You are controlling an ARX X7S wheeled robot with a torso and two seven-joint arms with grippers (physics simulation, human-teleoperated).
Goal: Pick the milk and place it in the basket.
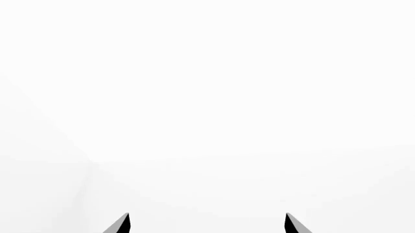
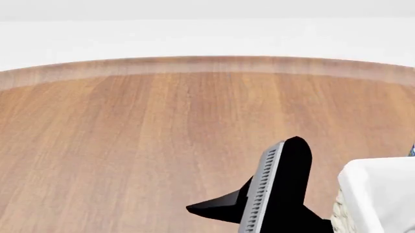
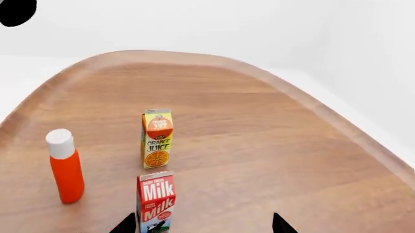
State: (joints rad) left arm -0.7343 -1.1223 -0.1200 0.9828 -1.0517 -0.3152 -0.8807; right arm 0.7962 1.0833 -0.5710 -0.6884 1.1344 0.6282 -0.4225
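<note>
Left wrist view: left gripper (image 1: 207,224) fingertips seen spread apart, nothing between.
Head view: basket (image 2: 379,194) seen on table (image 2: 129,145); gripper state undeterminable.
Right wrist view: milk (image 3: 155,201) upright just before orange juice carton (image 3: 157,138), orange bottle (image 3: 65,166) beside; right gripper (image 3: 204,225) tips apart, milk near one tip.

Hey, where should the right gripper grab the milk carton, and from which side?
Grip the milk across its flat, mostly red side panels, below the red gable, coming in level from the right gripper's present side. It stands upright, the orange juice is right behind it and the orange bottle is beside it, so a frontal approach looks clearest. The jaws look open.
</note>
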